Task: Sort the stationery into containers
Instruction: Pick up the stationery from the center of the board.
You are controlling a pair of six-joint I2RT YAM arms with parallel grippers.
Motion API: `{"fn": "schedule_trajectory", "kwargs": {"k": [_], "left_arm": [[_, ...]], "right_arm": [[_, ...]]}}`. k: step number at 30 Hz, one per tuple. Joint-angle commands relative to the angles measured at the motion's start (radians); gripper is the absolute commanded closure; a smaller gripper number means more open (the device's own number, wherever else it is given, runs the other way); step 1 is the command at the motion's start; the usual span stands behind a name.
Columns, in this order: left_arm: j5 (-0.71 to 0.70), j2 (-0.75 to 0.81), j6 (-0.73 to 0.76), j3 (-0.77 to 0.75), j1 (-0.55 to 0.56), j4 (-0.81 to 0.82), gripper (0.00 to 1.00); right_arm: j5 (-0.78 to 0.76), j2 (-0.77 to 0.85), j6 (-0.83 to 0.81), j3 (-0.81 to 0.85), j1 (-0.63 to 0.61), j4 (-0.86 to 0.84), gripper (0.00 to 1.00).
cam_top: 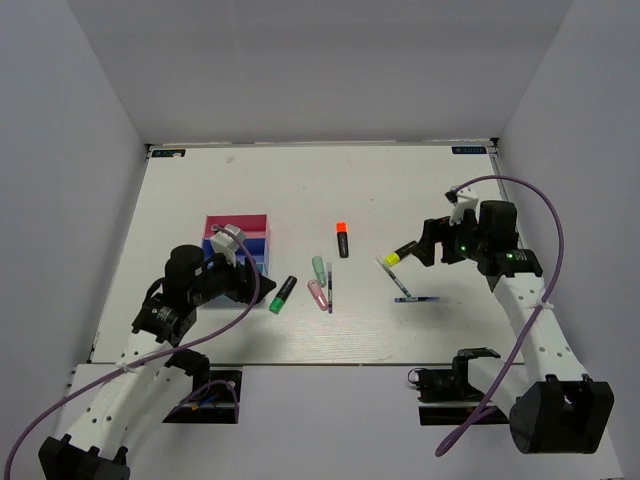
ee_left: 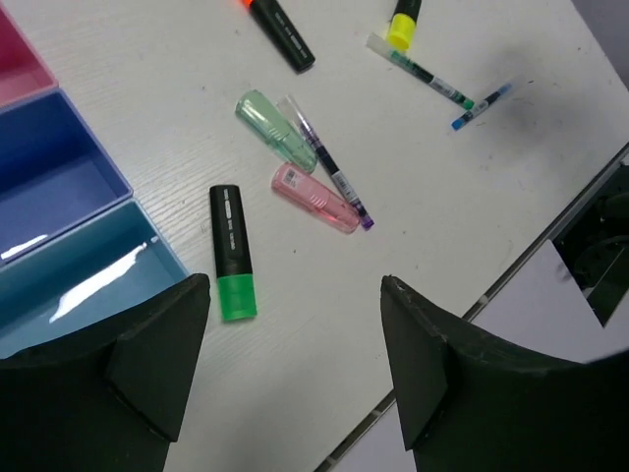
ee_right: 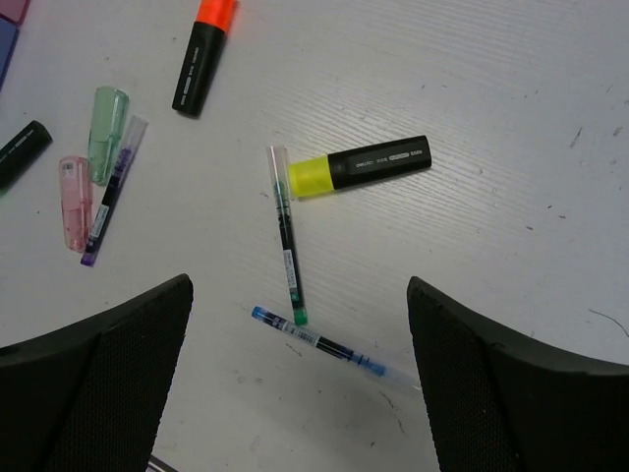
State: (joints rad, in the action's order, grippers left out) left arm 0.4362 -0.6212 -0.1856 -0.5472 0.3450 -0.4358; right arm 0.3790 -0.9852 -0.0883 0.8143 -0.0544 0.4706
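Both grippers are open and empty above the table. My left gripper (cam_top: 257, 287) (ee_left: 295, 364) hovers by the light blue tray (ee_left: 88, 285), with the dark blue tray (ee_left: 49, 167) and the magenta tray (ee_left: 20, 59) beyond. A green-capped highlighter (ee_left: 232, 252) lies just ahead of it. Pastel green (ee_left: 275, 130) and pink (ee_left: 314, 198) highlighters lie with a purple pen (ee_left: 326, 164) at mid-table. My right gripper (cam_top: 428, 243) (ee_right: 300, 383) hangs over a blue pen (ee_right: 319, 342) and a green-tipped pen (ee_right: 287, 236), near a yellow-capped highlighter (ee_right: 359, 167). An orange-capped highlighter (ee_right: 203, 54) lies farther off.
The three trays (cam_top: 238, 240) stand side by side at the left of the white table, and all look empty. White walls close in the table's sides and back. The table's front edge (ee_left: 511, 270) runs close to the left gripper.
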Motion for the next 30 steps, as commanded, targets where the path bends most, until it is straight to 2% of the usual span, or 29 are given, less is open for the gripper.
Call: {"fn": "schedule_trajectory", "kwargs": {"k": [1,4,6,9,10,12,13,14,15,16,17,18,19,20,21,23,24,27,30], "left_arm": [[0.050,-0.009,-0.002,-0.074,0.002,0.005,0.20],[0.058,-0.034,0.009,-0.097,0.002,-0.007,0.27],[0.062,-0.049,0.014,-0.106,0.006,-0.020,0.37],[0.050,-0.087,0.023,-0.128,0.035,-0.026,0.69],[0.046,-0.127,0.029,-0.134,0.048,-0.029,0.88],[0.012,-0.164,0.040,-0.172,0.113,-0.056,1.00],[-0.019,-0.211,0.061,-0.224,0.139,-0.066,1.00],[-0.042,-0.265,0.070,-0.243,0.196,-0.089,1.00],[-0.106,-0.322,0.081,-0.263,0.274,-0.115,1.00],[-0.198,-0.357,0.118,-0.325,0.311,-0.125,1.00],[-0.239,-0.389,0.127,-0.341,0.383,-0.157,0.74],[-0.281,-0.491,0.136,-0.365,0.412,-0.171,0.55],[-0.394,-0.529,0.141,-0.422,0.481,-0.200,0.51],[-0.422,-0.564,0.141,-0.440,0.495,-0.210,0.40],[-0.463,-0.665,0.141,-0.470,0.505,-0.222,0.38],[-0.516,-0.756,0.132,-0.525,0.512,-0.257,0.38],[-0.551,-0.809,0.126,-0.542,0.509,-0.274,0.40],[-0.617,-0.908,0.091,-0.597,0.473,-0.354,0.41],[-0.640,-0.940,0.077,-0.602,0.445,-0.333,0.31]], "right_arm": [[0.035,-0.007,0.015,0.028,0.002,0.005,0.09],[0.040,0.005,-0.014,0.020,0.001,0.008,0.09],[0.038,0.014,-0.053,0.014,0.001,0.017,0.09],[0.029,0.014,-0.096,0.003,0.004,0.029,0.09],[0.003,0.016,-0.126,0.000,0.004,0.030,0.09],[0.070,0.005,-0.194,0.012,0.001,0.072,0.09],[0.077,0.006,-0.177,0.006,-0.001,0.059,0.09],[0.090,0.006,-0.173,0.000,0.007,0.059,0.63],[0.087,0.008,-0.172,0.002,0.001,0.059,1.00],[0.055,0.008,-0.151,0.002,0.001,0.056,1.00],[0.054,0.008,-0.136,-0.001,0.002,0.050,1.00],[0.043,0.010,-0.139,-0.001,0.001,0.048,0.92],[0.019,0.007,-0.139,-0.003,0.002,0.056,0.56],[0.012,0.006,-0.146,0.000,0.004,0.056,0.10],[0.014,-0.004,-0.145,0.006,0.001,0.066,0.10],[0.033,-0.013,-0.145,0.016,-0.004,0.086,0.10],[0.037,-0.016,-0.145,0.016,0.001,0.091,0.17],[0.038,-0.016,-0.146,0.016,0.004,0.089,0.26],[0.034,-0.017,-0.146,0.016,0.002,0.092,0.29]]}}
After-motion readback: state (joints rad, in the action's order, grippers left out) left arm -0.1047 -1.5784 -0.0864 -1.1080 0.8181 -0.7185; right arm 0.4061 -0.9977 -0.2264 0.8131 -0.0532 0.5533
